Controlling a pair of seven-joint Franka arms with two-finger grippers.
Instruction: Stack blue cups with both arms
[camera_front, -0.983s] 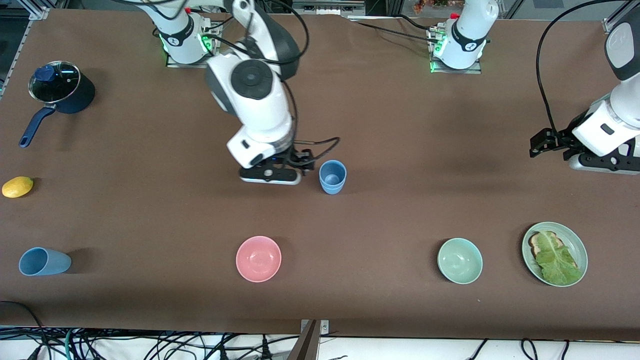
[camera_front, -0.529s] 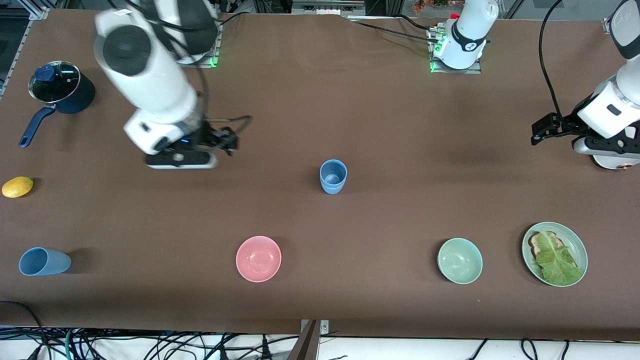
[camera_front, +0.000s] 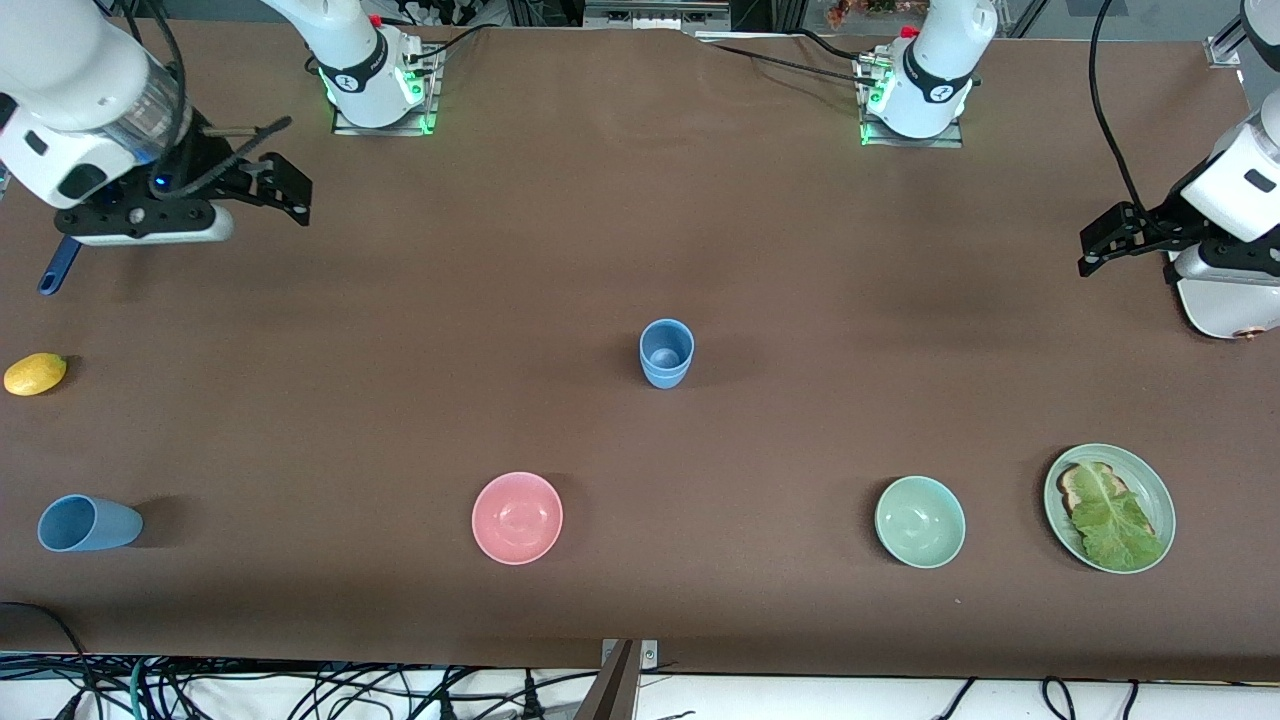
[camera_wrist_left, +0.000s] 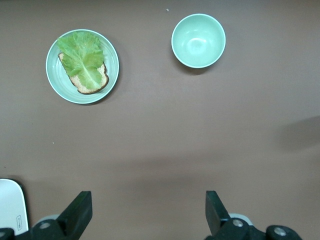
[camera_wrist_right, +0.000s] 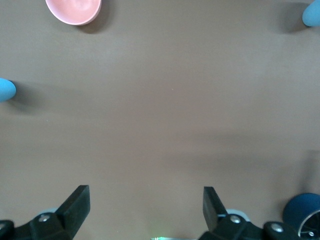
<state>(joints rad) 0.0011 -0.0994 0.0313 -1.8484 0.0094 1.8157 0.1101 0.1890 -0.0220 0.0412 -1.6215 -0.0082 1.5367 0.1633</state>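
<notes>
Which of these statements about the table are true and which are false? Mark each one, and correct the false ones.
1. A stack of blue cups stands upright mid-table. True.
2. The single blue cup at the right arm's end of the table stands upright. False: it lies on its side.
3. The right gripper holds a cup. False: it is open and empty, up over the table near the saucepan.
4. The left gripper is open and empty. True.
5. The plate carries toast with a lettuce leaf. True.
6. The pink bowl holds the lemon. False: the lemon lies on the table.
</notes>
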